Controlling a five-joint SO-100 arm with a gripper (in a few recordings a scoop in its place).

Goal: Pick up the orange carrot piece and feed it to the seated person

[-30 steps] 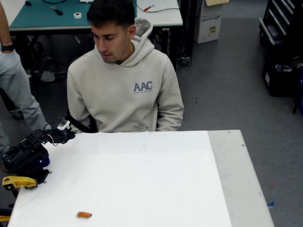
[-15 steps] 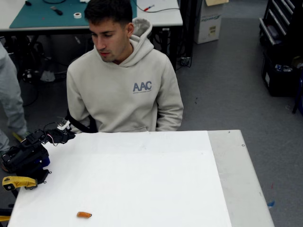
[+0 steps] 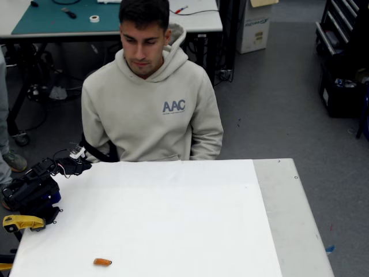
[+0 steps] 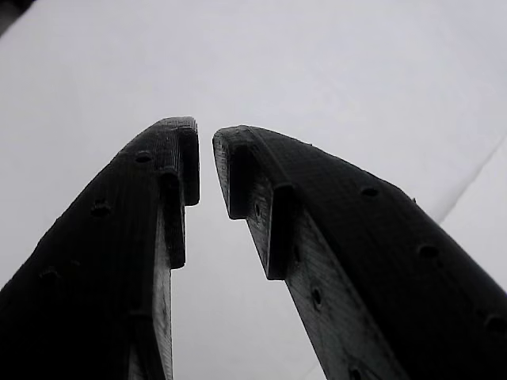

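The orange carrot piece (image 3: pixel 102 262) lies on the white table (image 3: pixel 184 219) near its front left edge. The seated person (image 3: pixel 151 109), in a beige hoodie, sits behind the table's far edge and looks down. My black arm is folded at the table's left edge, and its gripper (image 3: pixel 82 165) rests at the far left corner, well away from the carrot. In the wrist view the gripper (image 4: pixel 206 158) points at bare white tabletop. Its black fingers (image 4: pixel 166 182) stand almost together, shut, with only a thin slit and nothing between them.
A yellow clamp handle (image 3: pixel 22 222) sits by my arm's base at the left edge. Another person's leg and shoe (image 3: pixel 11 158) show at the far left. A grey strip (image 3: pixel 291 213) runs along the table's right side. A workbench (image 3: pixel 104 20) stands behind.
The seated person has turned his head from the left to face forward and down. The person in grey at the left has stepped further out of the picture. Arm and carrot have not moved.
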